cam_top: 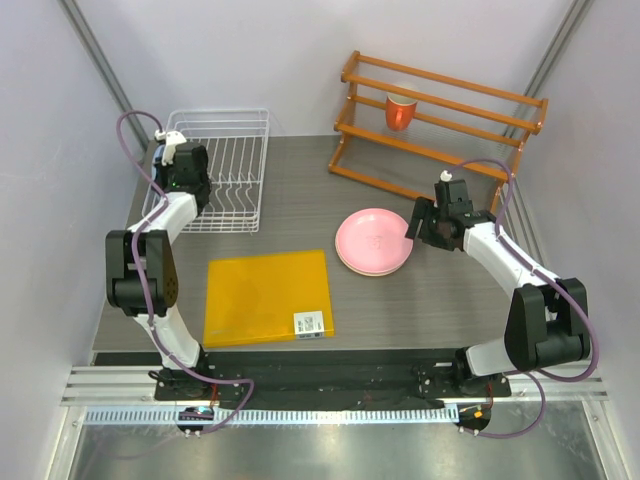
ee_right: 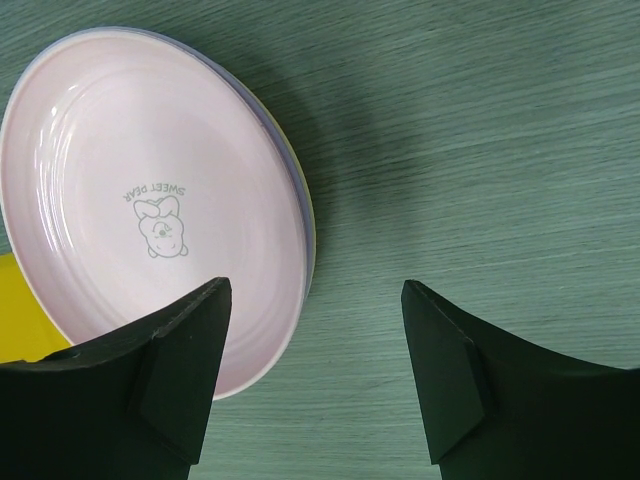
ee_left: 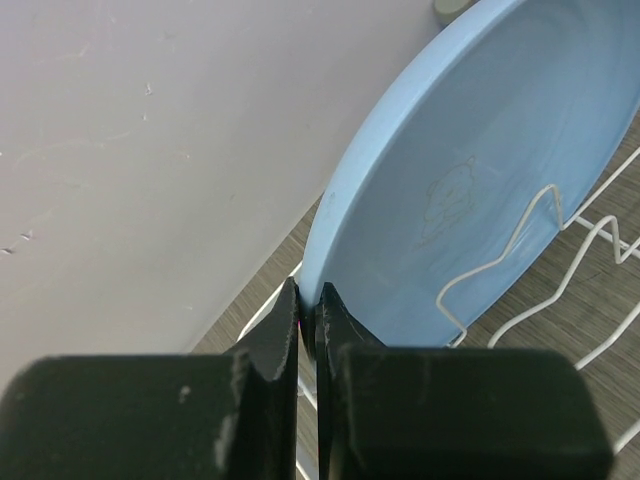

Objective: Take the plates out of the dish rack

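Observation:
A light blue plate (ee_left: 480, 150) stands on edge in the white wire dish rack (ee_left: 520, 225), and my left gripper (ee_left: 308, 295) is shut on its rim. From above, that gripper (cam_top: 188, 185) hangs over the left side of the rack (cam_top: 240, 170) and hides the plate. A pink plate (ee_right: 150, 200) tops a stack on the table, with a lilac rim (ee_right: 285, 165) and an orange-yellow rim (ee_right: 310, 230) showing beneath it. My right gripper (ee_right: 316, 287) stands open over the stack's right edge, holding nothing. In the top view it (cam_top: 420, 222) is just right of the pink plate (cam_top: 372, 240).
A square yellow-orange mat (cam_top: 265, 295) lies at the front middle of the table. An orange wooden shelf rack (cam_top: 440, 110) with a red-orange cup (cam_top: 401, 112) stands at the back right. Walls close in on the left, back and right.

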Controlling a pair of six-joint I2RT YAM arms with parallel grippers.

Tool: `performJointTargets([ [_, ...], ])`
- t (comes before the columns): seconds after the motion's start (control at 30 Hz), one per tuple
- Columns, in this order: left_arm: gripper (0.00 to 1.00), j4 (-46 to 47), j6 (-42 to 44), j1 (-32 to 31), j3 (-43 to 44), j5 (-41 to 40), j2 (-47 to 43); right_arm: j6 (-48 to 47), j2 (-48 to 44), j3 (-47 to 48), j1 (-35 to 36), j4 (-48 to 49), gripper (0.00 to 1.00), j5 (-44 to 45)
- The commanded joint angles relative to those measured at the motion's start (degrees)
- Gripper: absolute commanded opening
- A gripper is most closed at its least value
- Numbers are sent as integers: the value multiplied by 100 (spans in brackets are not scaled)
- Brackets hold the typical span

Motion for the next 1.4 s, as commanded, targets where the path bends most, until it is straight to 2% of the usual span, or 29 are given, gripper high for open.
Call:
performJointTargets([
  [0.0, 0, 568, 270, 18, 222, -103, -339, -72, -57, -27, -38, 149, 74, -38],
  [0.17, 0, 1261, 912, -104, 108, -656, -489, -142, -110, -62, -47, 141, 75, -47],
  [0.23, 0, 1684, 1533, -175, -6, -980, -498, -160, -162, -88, -47, 149, 74, -38],
  [0.3, 0, 2561, 2115, -315, -199, -1254, -481, -160, -197, -106, -55, 149, 75, -38],
  [0.33, 0, 2869, 2666, -359, -270, -1490, -454, -151, -259, -123, -64, 141, 74, -47],
  [0.37, 0, 3499, 2924, -447, -392, -1571, -454, -151, -294, -124, -64, 149, 74, -38],
  [0.4, 0, 3740, 3118, -474, -428, -1632, -445, -151, -312, -132, -47, 149, 75, -47],
  [0.57, 0, 3830, 3339, -579, -402, -1808, -550, -169, -548, -133, -73, 62, 74, -47],
  [0.7, 0, 3515, 3261, -807, -385, -1862, -936, -195, -751, -71, -64, -70, 75, -29],
  [0.73, 0, 3322, 3051, -930, -298, -1844, -1024, -212, -804, -54, -64, -96, 75, -20],
  [0.77, 0, 2329, 2736, -1009, -210, -1774, -1243, -221, -882, -19, -64, -114, 75, -12],
  [0.8, 0, 1814, 1924, -1071, -131, -1548, -1349, -256, -935, 17, -73, -132, 75, -11],
  [0.83, 0, 451, 1393, -1193, 114, -1336, -1464, -265, -979, 26, -64, -140, 75, -29],
  [0.87, 0, -84, 927, -1255, 212, -1012, -1587, -274, -1015, 69, -64, -141, 75, -46],
  [0.9, 0, -394, 113, -1308, 230, -565, -1814, -283, -1059, 96, -73, -141, 75, -38],
  [0.93, 0, -1180, -287, -1413, 300, -187, -1947, -274, -1076, 131, -64, -141, 75, -334],
  [0.97, 0, -1414, -621, -1458, 292, 165, -2061, -257, -1103, 175, -64, -132, 75, -415],
  [1.0, 0, -1617, -1181, -1510, 283, 995, -2280, -230, -1120, 201, -56, -114, 75, -529],
  [1.03, 0, -1923, -1448, -1537, 240, 1334, -2378, -195, -1129, 219, -64, -88, 75, -634],
  [1.07, 0, -1970, -1616, -1590, 170, 1564, -2457, -169, -1138, 237, -56, 25, 75, -862],
  [1.1, 0, -2031, -2009, -1642, 47, 2262, -2606, -151, -1155, 237, -64, 79, 75, -968],
  [1.23, 0, -2093, -2881, -1765, -217, 3803, -2687, 68, -1191, 245, -47, 413, 75, -1469],
  [1.37, 0, -2023, -3261, -2143, -411, 4062, -2502, 375, -1252, 237, 67, 895, 75, -1900],
])
